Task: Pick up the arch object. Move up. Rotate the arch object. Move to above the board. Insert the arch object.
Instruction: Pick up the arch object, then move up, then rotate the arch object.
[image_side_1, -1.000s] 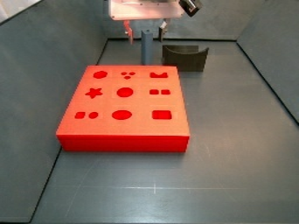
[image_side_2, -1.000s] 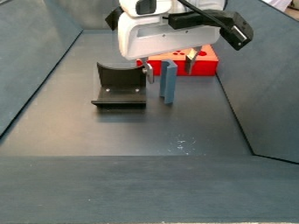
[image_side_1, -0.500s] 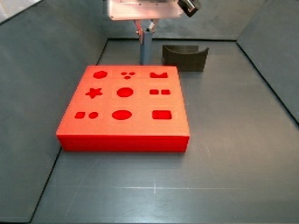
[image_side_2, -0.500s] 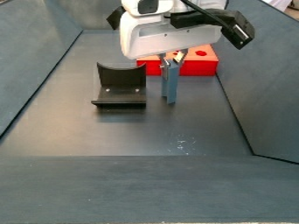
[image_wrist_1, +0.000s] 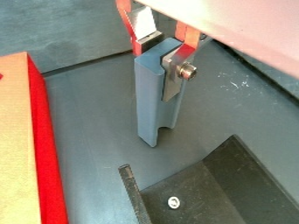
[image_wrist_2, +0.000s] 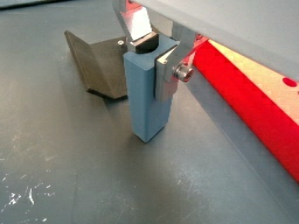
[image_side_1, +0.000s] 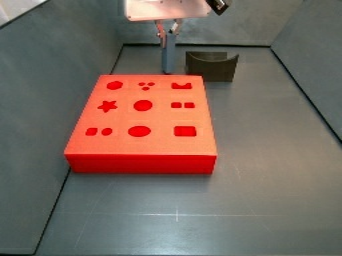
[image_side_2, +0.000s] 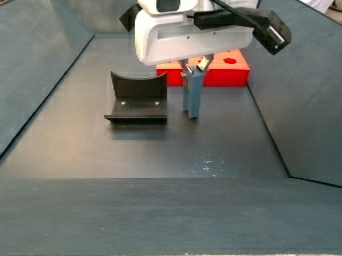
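Note:
The arch object (image_wrist_1: 151, 101) is a slender grey-blue bar standing upright on the grey floor, its notch running up one side. It shows in both wrist views (image_wrist_2: 145, 101) and in both side views (image_side_1: 166, 47) (image_side_2: 193, 98). My gripper (image_wrist_1: 159, 54) is shut on its top end, one silver finger (image_wrist_1: 176, 72) flat against each side; it also shows in a wrist view (image_wrist_2: 156, 54) and in both side views (image_side_1: 166, 31) (image_side_2: 195, 68). The board (image_side_1: 140, 158) is a red-orange slab with shaped holes, lying beside the arch (image_side_2: 231, 73) (image_wrist_2: 251, 109) (image_wrist_1: 49, 162).
The dark fixture (image_side_2: 136, 100) (image_side_1: 211, 65) stands on the floor close to the arch, with the board (image_wrist_1: 228, 188) (image_wrist_2: 93, 63) to one side of both. Sloped grey walls (image_side_1: 54, 40) ring the floor.
The fingers were spread on either side of the arch one second ago; they have closed onto its top. The arch still stands at the same spot.

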